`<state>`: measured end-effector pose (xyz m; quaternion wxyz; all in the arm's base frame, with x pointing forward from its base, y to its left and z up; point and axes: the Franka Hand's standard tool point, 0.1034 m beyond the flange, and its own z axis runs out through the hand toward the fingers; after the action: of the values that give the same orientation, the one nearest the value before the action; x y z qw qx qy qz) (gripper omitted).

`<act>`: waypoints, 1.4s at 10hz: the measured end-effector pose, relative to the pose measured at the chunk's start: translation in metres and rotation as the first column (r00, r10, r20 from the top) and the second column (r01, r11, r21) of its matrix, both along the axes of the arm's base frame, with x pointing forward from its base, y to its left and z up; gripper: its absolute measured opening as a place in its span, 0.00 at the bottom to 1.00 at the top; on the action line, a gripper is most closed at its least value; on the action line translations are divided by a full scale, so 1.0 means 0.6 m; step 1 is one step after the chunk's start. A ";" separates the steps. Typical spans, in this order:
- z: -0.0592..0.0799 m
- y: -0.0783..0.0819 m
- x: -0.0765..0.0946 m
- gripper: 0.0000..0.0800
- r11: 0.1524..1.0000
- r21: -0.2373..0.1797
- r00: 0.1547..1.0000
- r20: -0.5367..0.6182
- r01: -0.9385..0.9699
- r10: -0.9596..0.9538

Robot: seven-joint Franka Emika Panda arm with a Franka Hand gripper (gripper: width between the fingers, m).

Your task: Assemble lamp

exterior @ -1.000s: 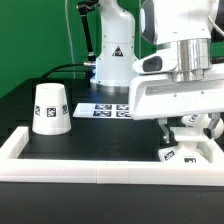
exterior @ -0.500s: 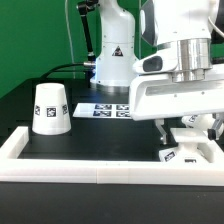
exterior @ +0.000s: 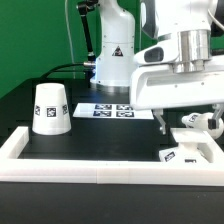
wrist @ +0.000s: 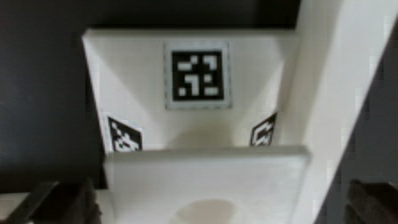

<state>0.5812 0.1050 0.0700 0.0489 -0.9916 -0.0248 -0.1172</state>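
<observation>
The lamp base (exterior: 188,153) lies flat at the exterior view's right, against the white frame. In the wrist view the base (wrist: 199,120) shows a tag and a raised block with a round socket hole (wrist: 214,208). My gripper (exterior: 180,128) hangs just above the base. In the wrist view the gripper (wrist: 208,205) has its dark fingers (wrist: 50,200) spread to either side of the block, open and holding nothing. The tapered shade (exterior: 50,108) stands at the exterior view's left. A small white shape (exterior: 193,120) behind the gripper may be the bulb; I cannot tell.
The marker board (exterior: 108,110) lies at the table's middle back. A white rail-like frame (exterior: 100,172) runs along the front and up both sides. The robot's base column (exterior: 112,55) stands behind the marker board.
My gripper has risen a little above the base. The base, the shade and the marker board have not moved.
</observation>
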 end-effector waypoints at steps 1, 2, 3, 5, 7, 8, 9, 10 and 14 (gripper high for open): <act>0.010 0.000 -0.020 0.87 1.000 -0.004 1.000 -0.005 -0.007 0.007; 0.022 0.007 -0.037 0.87 1.000 -0.007 1.000 -0.007 -0.018 0.018; 0.030 0.022 -0.049 0.87 0.999 -0.012 0.999 -0.004 -0.049 0.049; 0.036 0.049 -0.059 0.87 0.978 -0.043 0.979 -0.005 -0.202 0.202; 0.037 0.057 -0.063 0.87 0.974 -0.040 0.975 -0.033 -0.223 0.222; 0.036 0.056 -0.063 0.87 0.974 -0.040 0.974 -0.032 -0.224 0.223; 0.035 0.056 -0.064 0.87 0.974 -0.040 0.974 -0.033 -0.224 0.222; 0.035 0.056 -0.064 0.87 0.974 -0.040 0.974 -0.034 -0.224 0.222; 0.009 0.119 -0.127 0.87 0.975 -0.030 0.975 -0.021 -0.220 0.220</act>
<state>0.5047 0.1762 0.0755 0.0460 -0.9844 -0.1359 -0.1021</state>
